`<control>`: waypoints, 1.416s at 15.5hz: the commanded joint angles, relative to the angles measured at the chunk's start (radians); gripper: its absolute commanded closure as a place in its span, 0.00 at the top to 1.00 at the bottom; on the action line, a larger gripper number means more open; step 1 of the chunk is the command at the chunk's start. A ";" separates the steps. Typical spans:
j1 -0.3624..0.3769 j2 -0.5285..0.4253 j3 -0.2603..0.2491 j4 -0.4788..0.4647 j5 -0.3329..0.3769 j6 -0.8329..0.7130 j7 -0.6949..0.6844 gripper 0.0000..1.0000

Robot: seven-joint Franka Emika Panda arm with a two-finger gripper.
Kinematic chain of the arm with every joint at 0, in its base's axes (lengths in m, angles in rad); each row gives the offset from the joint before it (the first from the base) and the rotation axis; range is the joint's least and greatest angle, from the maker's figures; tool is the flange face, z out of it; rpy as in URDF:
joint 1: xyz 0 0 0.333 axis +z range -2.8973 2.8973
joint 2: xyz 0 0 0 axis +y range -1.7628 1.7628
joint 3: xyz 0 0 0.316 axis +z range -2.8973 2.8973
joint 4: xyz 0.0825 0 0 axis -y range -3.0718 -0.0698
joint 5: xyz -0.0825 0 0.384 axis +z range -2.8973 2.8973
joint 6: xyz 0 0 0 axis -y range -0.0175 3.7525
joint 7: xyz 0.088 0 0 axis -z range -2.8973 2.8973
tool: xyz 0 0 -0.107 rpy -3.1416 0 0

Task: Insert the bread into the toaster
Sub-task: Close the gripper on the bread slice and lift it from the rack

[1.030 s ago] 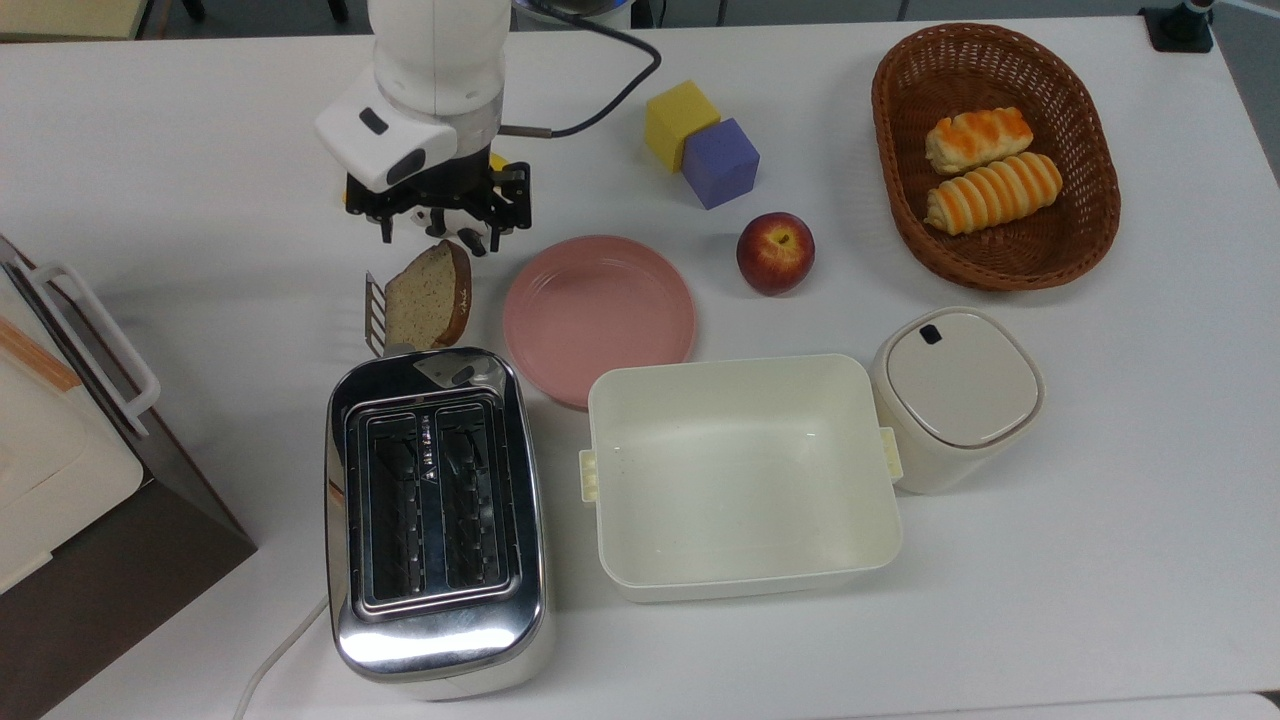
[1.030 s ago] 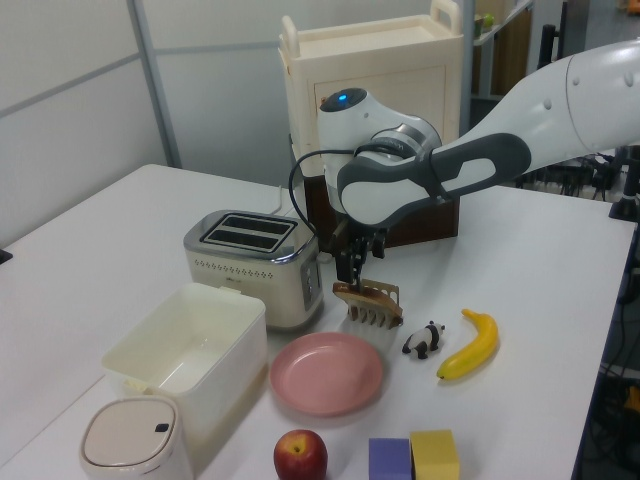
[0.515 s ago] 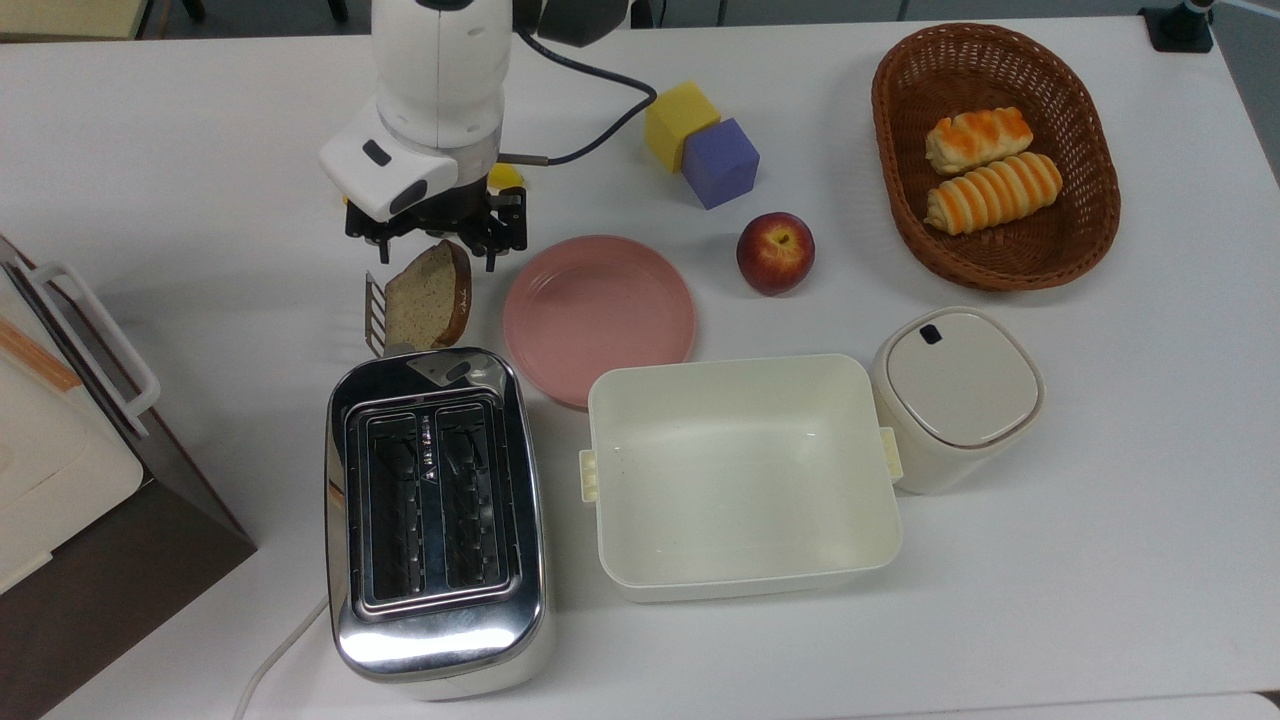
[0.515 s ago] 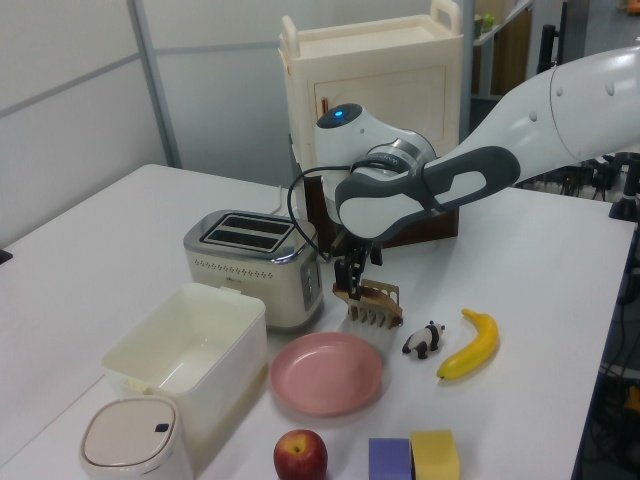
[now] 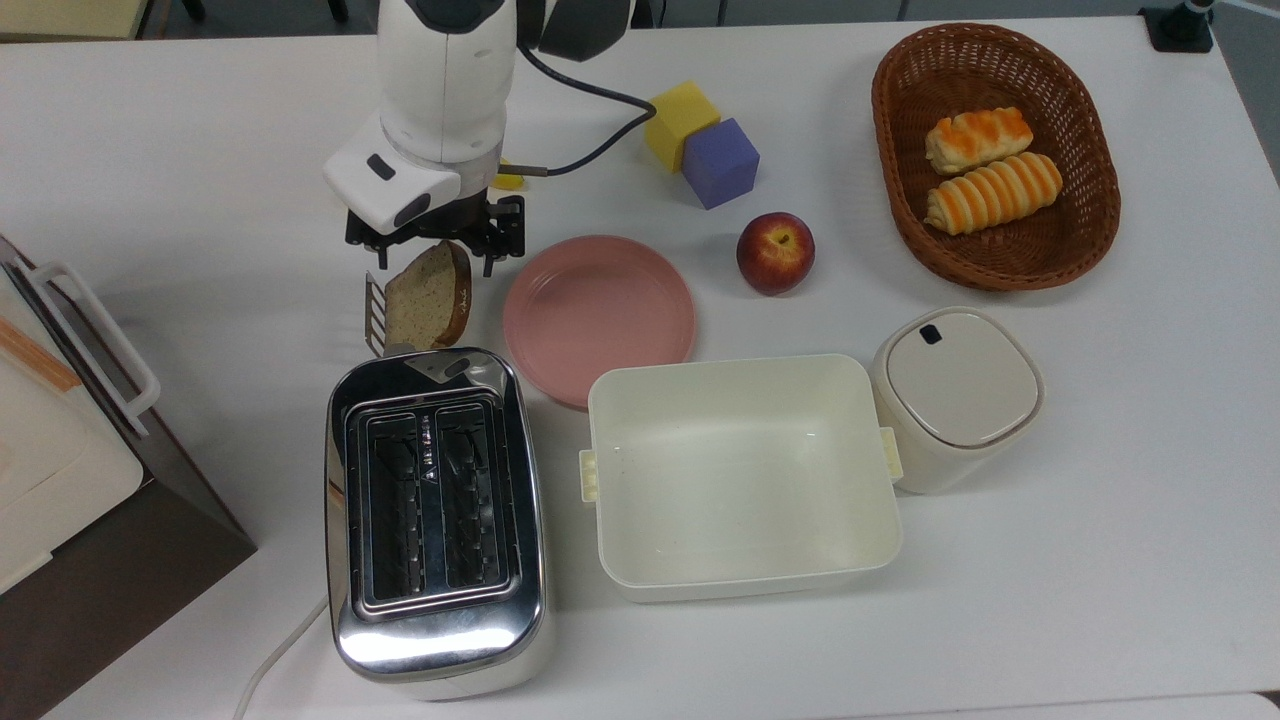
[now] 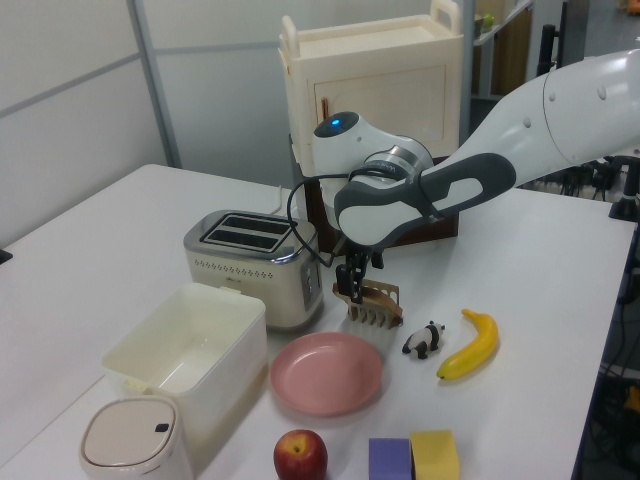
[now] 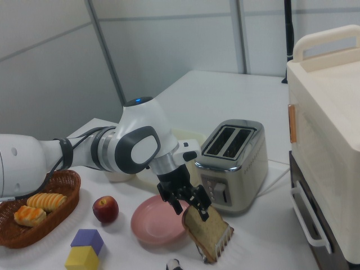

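Right under the gripper (image 5: 436, 243) stood the bread (image 5: 428, 297), leaning in a little wire rack (image 5: 375, 314). The gripper's two fingers were spread apart, one on each side of the top of the slice, and they were not squeezing it. Just past the bread from the gripper sat the shiny toaster (image 5: 437, 520), with both slots bare. Beside the gripper, on the top view's right, lay a pink plate (image 5: 598, 315).

Pincer (image 5: 432, 245) has been lowered onto the top edge of the bread (image 5: 428, 297) in the rack (image 5: 374, 312). Wrist has been rotated slightly. Panda toy (image 6: 424, 339) near the surface's far edge is now covered in the top view.
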 commanded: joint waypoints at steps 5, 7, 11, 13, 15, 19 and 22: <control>0.001 -0.004 -0.004 -0.014 -0.023 0.030 -0.006 0.89; 0.001 -0.003 -0.004 -0.012 -0.021 0.030 -0.006 0.72; -0.004 -0.004 -0.004 -0.012 -0.023 0.030 -0.006 0.27; -0.004 -0.006 -0.004 -0.012 -0.023 0.030 -0.006 0.07; -0.002 -0.004 -0.004 -0.012 -0.023 0.030 -0.006 0.00; -0.002 -0.007 -0.004 -0.012 -0.023 0.030 -0.006 0.00; -0.006 -0.013 -0.004 -0.001 -0.020 0.030 0.003 0.00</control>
